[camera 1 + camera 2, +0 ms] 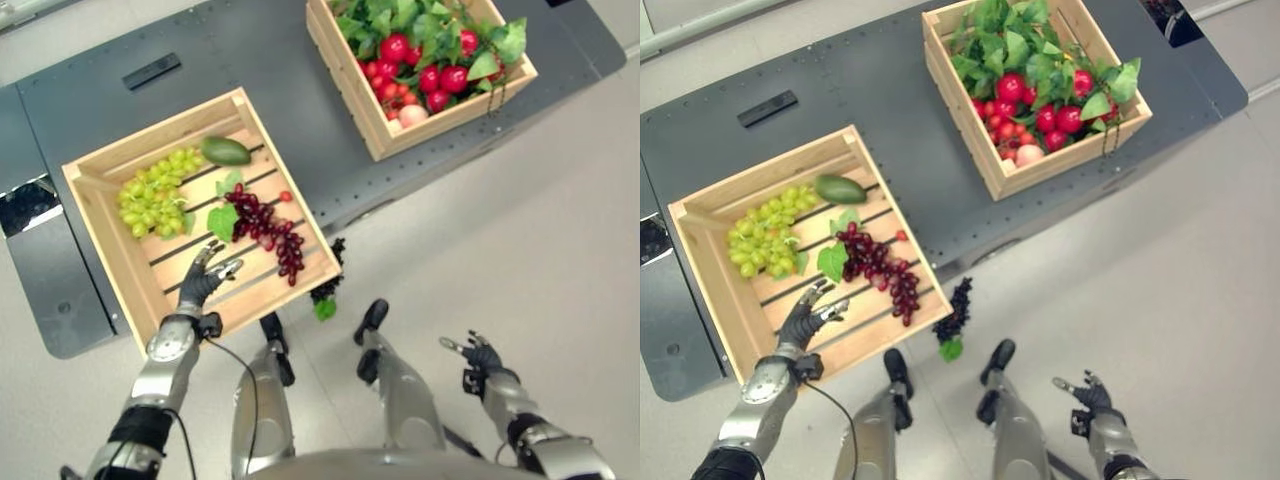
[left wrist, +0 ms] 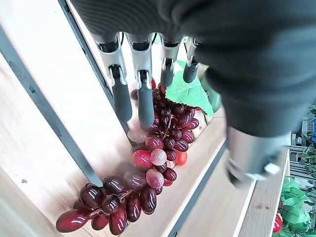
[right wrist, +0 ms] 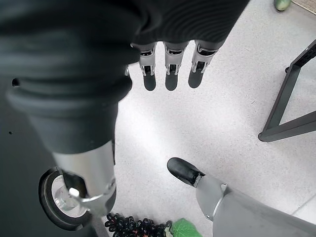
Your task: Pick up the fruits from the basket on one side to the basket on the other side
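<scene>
The left robot hand (image 1: 200, 283) hovers inside the near wooden crate (image 1: 105, 258), fingers straight and released, holding nothing; in its wrist view the fingertips (image 2: 145, 106) sit just above the red grape bunch (image 1: 266, 229). The right robot hand (image 1: 484, 359) hangs over the floor, well apart from the bench (image 1: 250, 60), fingers relaxed and empty.

The near crate contains the red grape bunch, a green grape bunch (image 1: 155, 193), an avocado (image 1: 225, 151) and a small red tomato. The far wooden crate (image 1: 345, 75) is filled with red fruit (image 1: 440, 80) and green leaves (image 1: 410, 20).

A dark grape bunch (image 1: 955, 318) with a leaf lies on the floor beside the bench edge, outside both crates.

Assessment: four items sit in the near crate; which crate is the source cannot be determined. The fallen bunch likely requires recovery. No fruit is in hand.
</scene>
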